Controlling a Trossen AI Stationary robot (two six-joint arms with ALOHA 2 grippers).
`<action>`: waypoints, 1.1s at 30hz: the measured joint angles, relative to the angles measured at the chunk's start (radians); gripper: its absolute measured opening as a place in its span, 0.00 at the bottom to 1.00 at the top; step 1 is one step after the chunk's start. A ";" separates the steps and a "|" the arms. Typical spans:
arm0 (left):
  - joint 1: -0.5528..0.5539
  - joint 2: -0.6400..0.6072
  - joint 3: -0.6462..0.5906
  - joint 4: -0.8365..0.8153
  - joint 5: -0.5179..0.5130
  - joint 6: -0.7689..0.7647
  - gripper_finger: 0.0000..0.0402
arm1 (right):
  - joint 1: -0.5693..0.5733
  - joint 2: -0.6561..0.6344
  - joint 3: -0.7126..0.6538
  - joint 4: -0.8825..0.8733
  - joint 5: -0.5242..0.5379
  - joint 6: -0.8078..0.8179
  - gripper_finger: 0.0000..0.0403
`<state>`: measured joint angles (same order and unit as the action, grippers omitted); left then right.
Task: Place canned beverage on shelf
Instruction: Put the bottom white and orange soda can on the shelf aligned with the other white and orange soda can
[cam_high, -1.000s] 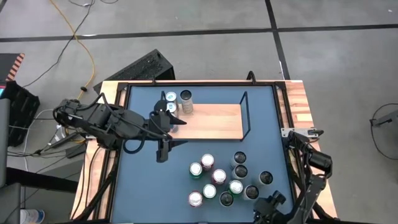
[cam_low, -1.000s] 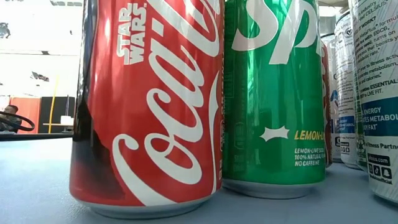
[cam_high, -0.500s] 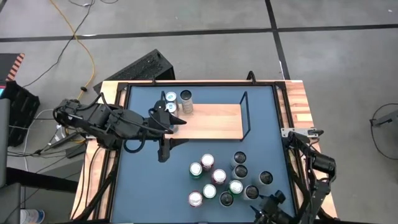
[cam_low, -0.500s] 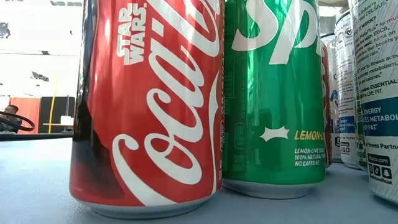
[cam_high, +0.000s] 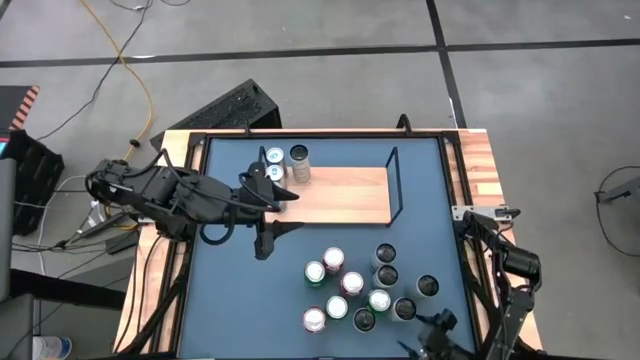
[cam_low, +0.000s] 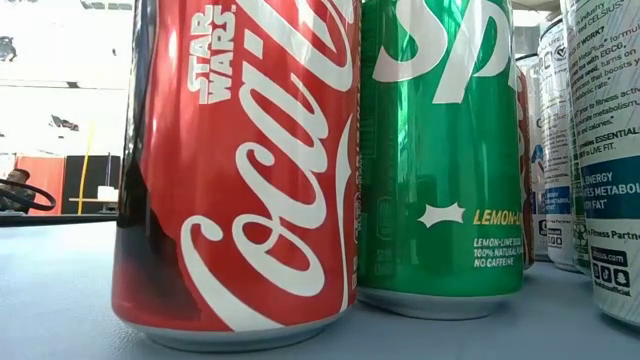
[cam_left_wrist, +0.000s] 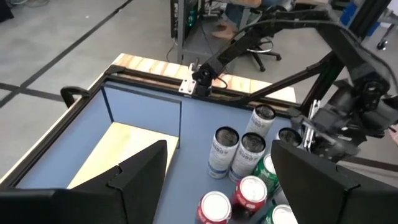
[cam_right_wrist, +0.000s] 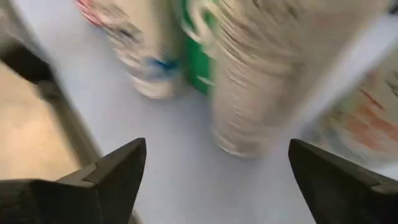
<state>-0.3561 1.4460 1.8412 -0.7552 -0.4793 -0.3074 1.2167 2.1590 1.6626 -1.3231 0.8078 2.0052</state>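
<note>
At the shelf's (cam_high: 345, 196) left end three cans (cam_high: 275, 165) stand packed together, leaving the rest of the board free. The left gripper (cam_high: 272, 222), fingers apart and empty, hovers just off that end. On the blue bench (cam_high: 225, 300), the remaining cans (cam_high: 350, 283) cluster near the right gripper (cam_high: 440, 335), which sits low beside them with fingers spread wide, apparently lining up a grasp.

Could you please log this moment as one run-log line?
left end effector: open, empty, beside shelf | right end effector: open, empty
</note>
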 joint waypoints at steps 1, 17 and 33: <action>0.000 0.000 0.000 -0.006 0.001 -0.003 0.68 | 0.000 0.000 0.011 0.016 0.028 -0.015 0.95; 0.000 0.000 0.000 -0.024 0.002 0.000 0.68 | -0.056 0.000 -0.003 0.007 0.042 0.034 0.94; 0.000 0.000 0.000 -0.025 0.002 -0.003 0.68 | -0.050 0.001 -0.003 -0.208 0.004 0.164 0.94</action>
<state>-0.3557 1.4460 1.8412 -0.7799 -0.4774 -0.3099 1.1671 2.1599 1.6592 -1.5307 0.8116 2.1693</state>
